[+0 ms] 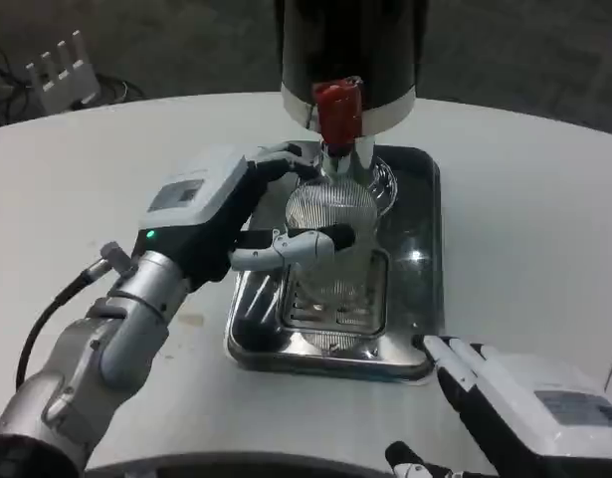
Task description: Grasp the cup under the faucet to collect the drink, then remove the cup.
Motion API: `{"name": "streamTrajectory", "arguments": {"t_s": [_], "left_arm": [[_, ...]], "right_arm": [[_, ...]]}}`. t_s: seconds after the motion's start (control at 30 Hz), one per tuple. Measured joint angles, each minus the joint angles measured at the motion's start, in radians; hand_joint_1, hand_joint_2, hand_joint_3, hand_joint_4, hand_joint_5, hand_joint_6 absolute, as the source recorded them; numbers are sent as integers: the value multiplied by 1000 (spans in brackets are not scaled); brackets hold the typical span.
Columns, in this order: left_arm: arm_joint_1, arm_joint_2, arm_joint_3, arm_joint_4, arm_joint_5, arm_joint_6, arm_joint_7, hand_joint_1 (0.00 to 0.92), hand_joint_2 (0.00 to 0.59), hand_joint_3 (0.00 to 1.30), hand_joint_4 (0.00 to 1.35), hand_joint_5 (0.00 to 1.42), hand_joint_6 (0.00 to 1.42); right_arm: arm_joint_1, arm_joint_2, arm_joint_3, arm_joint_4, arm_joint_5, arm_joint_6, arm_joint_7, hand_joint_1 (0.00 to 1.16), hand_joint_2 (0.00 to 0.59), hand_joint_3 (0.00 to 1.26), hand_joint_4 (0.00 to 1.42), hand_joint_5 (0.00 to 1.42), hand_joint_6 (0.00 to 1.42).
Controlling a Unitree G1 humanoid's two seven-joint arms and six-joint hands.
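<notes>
The left robot hand (248,211) reaches in from the lower left and grips the cup (328,234), a clear ribbed glass. Its thumb (296,245) crosses the near side of the cup and its other fingers (283,159) curl around the far side, so the cup sits between them. The silver left forearm (106,339) runs down toward the lower left corner with a black cable (49,317) alongside it, and a small green light (149,236) glows on the back of the hand.

The cup stands upright on the grate (335,304) in the tray (425,249), a shiny metal tray with raised edges lying on the white surface (524,189). The cup's mouth is right under the faucet (337,112), a red tap on the front of the black dispenser (350,45), whose white band stands at the tray's far end. Whether liquid is flowing or already in the cup, I cannot tell.

The right robot hand (505,398) lies low at the lower right, just beyond the tray's near right corner, well apart from the cup. It holds nothing; its white-and-black fingers (455,363) point toward the tray and lie close together, apart from the thumb.

A white object (62,70) with upright prongs sits on the dark floor at the upper left, beyond the surface's edge.
</notes>
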Motion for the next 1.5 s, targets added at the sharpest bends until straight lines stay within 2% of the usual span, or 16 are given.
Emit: {"name": "streamTrajectory", "arguments": {"t_s": [0.2, 0.3, 0.53, 0.67, 0.73, 0.77, 0.83, 1.0, 1.2, 1.3, 1.5], "left_arm": [[56, 13, 22, -73, -32, -7, -7, 133, 93, 425, 142, 266, 417], [93, 34, 55, -135, -64, -14, -17, 134, 92, 445, 225, 328, 448], [248, 76, 188, -362, -162, -17, -46, 111, 100, 448, 314, 392, 500], [285, 78, 273, -453, -281, -15, -99, 50, 120, 400, 376, 432, 501], [284, 78, 287, -465, -357, -15, -151, 30, 124, 376, 376, 443, 515], [278, 77, 297, -473, -447, -11, -225, 10, 127, 360, 373, 442, 531], [262, 74, 306, -482, -528, 9, -299, 0, 130, 350, 353, 436, 537], [165, 63, 311, -497, -662, 118, -452, 0, 146, 315, 287, 388, 529], [42, 45, 299, -433, -690, 184, -548, 0, 149, 287, 256, 354, 486], [-23, 36, 273, -387, -682, 187, -580, 0, 147, 287, 256, 354, 481], [-88, 23, 266, -316, -659, 177, -613, 0, 142, 287, 256, 355, 477]], "right_arm": [[-6, 1, -2, 3, -3, 5, 2, 305, 421, 30, 0, 0, 0], [-16, 1, -1, 6, -5, 9, 6, 304, 421, 32, 0, 0, 0], [-46, 2, 9, 34, -10, 18, 15, 304, 421, 33, 0, 0, 0], [-47, 2, 12, 34, -16, 20, 15, 304, 421, 33, 0, 0, 0], [-45, 2, 12, 34, -17, 20, 15, 304, 421, 33, 0, 0, 0], [-44, 2, 12, 35, -18, 20, 15, 304, 421, 33, 0, 0, 0], [-42, 2, 12, 35, -20, 21, 15, 304, 421, 33, 0, 0, 0], [-39, 2, 11, 35, -22, 23, 15, 304, 421, 33, 0, 0, 0], [-35, 2, 13, 35, -22, 26, 15, 304, 421, 33, 0, 0, 0], [-33, 2, 16, 33, -22, 26, 15, 304, 421, 34, 0, 0, 0], [-24, 1, 14, 29, -22, 27, 15, 304, 421, 40, 0, 0, 0]]}}
